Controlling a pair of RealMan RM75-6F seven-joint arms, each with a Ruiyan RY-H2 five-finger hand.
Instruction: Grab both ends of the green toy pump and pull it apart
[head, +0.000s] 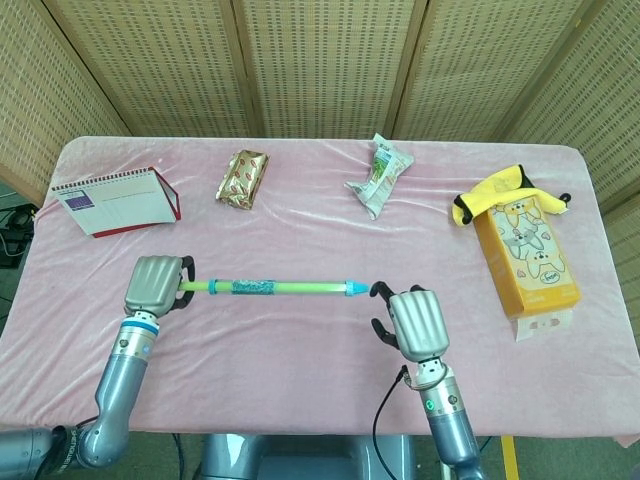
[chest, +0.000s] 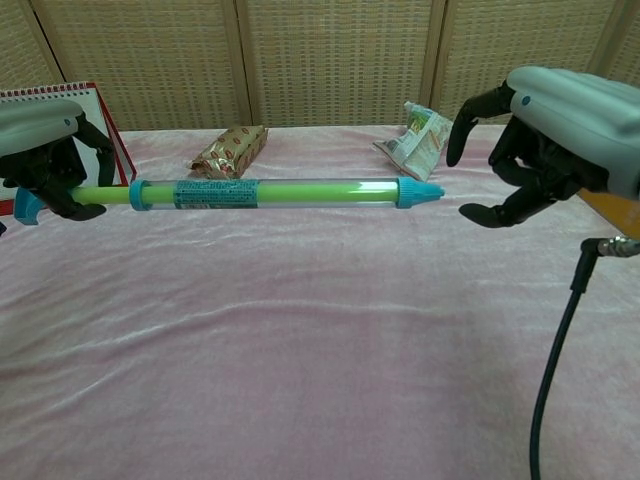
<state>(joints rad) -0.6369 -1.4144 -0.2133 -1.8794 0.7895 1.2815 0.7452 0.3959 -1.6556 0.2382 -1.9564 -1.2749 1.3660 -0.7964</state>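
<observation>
One pump (head: 285, 287), two hands: left (head: 152, 283) and right (head: 417, 322). Two snack packets, gold (head: 243, 178) and white-green (head: 379, 173). One calendar (head: 115, 201), one yellow box (head: 525, 258), one yellow plush (head: 492, 193), one table (head: 300, 340).
</observation>
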